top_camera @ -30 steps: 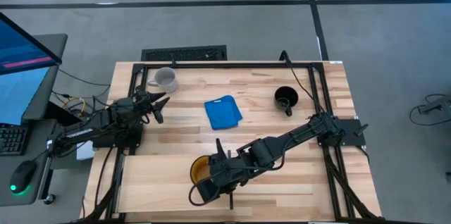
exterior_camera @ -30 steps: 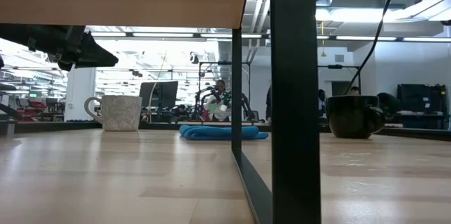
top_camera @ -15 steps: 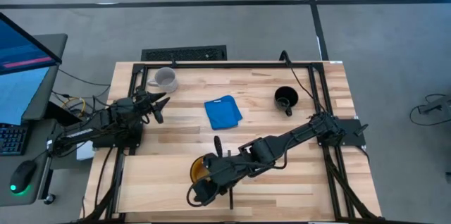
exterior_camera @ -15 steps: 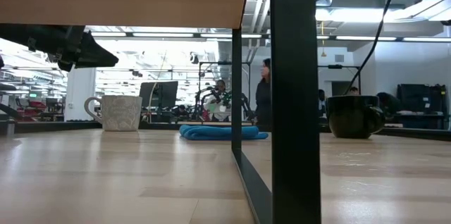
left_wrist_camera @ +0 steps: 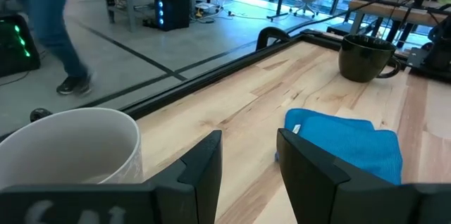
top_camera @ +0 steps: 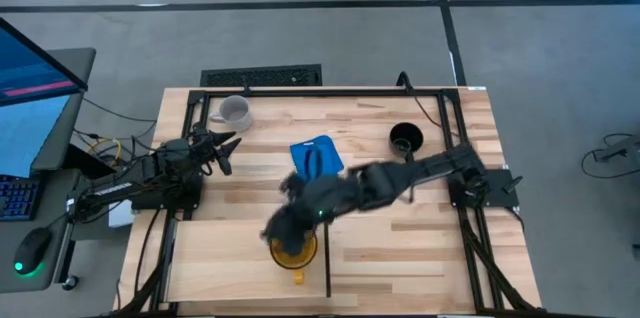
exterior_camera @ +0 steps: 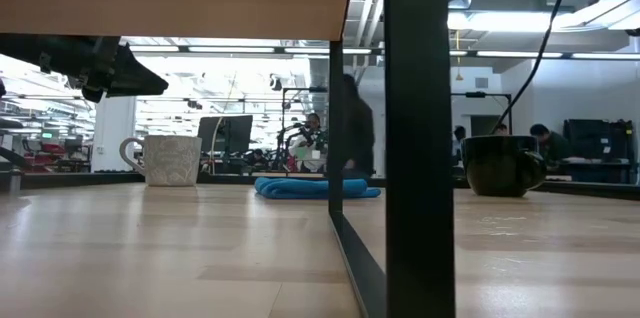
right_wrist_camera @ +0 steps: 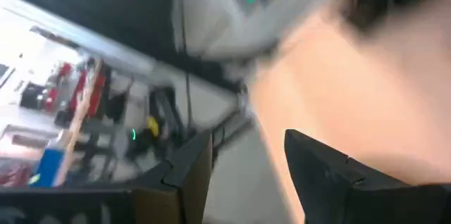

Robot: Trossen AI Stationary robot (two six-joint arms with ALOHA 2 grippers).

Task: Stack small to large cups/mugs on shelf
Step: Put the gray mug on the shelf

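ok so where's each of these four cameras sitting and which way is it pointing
High view: above, looking straight down on the table; both arms, yellow mug, grey mug, black mug.
Low view: at tabletop height, looking level across; the left arm's dark end upper left.
Left wrist view: past the open left gripper toward the blue cloth.
Right wrist view: blurred, past the right gripper.
Shared: low and left wrist views both show the cloth and black mug.
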